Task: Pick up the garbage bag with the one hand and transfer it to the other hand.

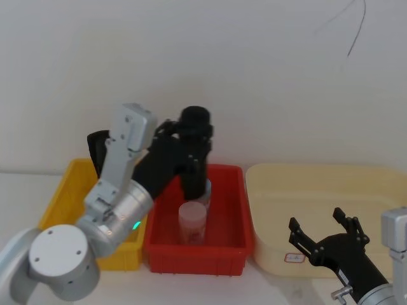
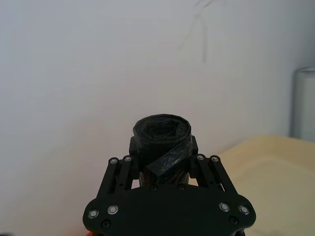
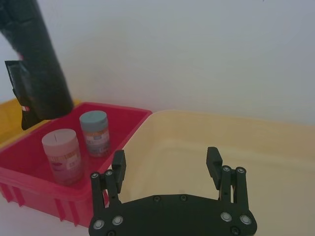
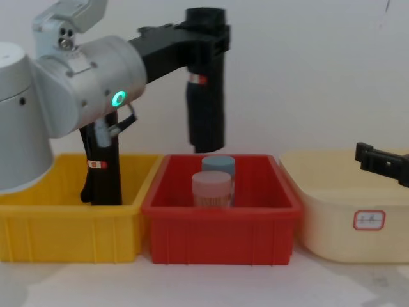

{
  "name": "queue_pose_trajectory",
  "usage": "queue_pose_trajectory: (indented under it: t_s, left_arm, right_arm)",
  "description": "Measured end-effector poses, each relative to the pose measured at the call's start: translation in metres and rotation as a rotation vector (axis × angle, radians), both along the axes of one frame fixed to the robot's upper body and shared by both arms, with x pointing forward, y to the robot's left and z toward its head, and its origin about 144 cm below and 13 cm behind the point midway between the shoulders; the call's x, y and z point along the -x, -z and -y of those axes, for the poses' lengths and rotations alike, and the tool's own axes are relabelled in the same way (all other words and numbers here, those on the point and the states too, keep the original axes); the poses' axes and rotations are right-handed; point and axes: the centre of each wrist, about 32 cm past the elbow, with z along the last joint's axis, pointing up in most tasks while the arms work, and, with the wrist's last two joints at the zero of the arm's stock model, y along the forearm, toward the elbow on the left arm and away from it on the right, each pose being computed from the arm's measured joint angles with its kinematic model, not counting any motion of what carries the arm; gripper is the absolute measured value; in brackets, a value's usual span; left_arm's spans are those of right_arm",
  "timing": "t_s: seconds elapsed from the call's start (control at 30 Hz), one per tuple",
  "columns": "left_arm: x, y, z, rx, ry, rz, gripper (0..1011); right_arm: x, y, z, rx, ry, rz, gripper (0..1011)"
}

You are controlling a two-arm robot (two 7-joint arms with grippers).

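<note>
Clamping the garbage bag (image 4: 206, 115) near its top end, the left gripper (image 4: 206, 39) has its fingers closed on both sides of the roll. In the left wrist view the roll's top face pokes out between them. The roll hangs upright, long axis vertical, clear above the red bin (image 4: 220, 220). Its lower end sits just over the blue jar (image 4: 218, 164) and pink jar (image 4: 211, 187), not touching either.

The right gripper (image 1: 317, 222) is spread wide and empty, low over the cream tub (image 4: 332, 211), well apart from the roll. From the right gripper the bag lies to the robot's left and higher up.

Judgement: the handover needs that sideways gap closed. The right fingers should take the free lower stretch below the left's grip, coming in across the vertical axis. In the way are the red bin's right wall and the tub rim between them, plus the jars directly beneath if the roll slips.

A second black roll (image 4: 102, 173) stands in the yellow bin (image 4: 64, 230), not involved.
</note>
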Motion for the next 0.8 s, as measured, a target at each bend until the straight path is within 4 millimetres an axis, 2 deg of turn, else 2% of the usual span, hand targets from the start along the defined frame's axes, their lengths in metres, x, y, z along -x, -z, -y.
queue_pose_trajectory:
  t_s: [0.37,0.8]
  left_arm:
    - [-0.004,-0.007,0.033,0.047,0.179,-0.004,516]
    - [-0.003,-0.008,0.049,0.085,0.245,-0.027,516]
  right_arm:
    - [0.000,0.000,0.000,0.000,0.000,0.000,1000]
    - [0.000,0.000,0.000,0.000,0.000,0.000,1000]
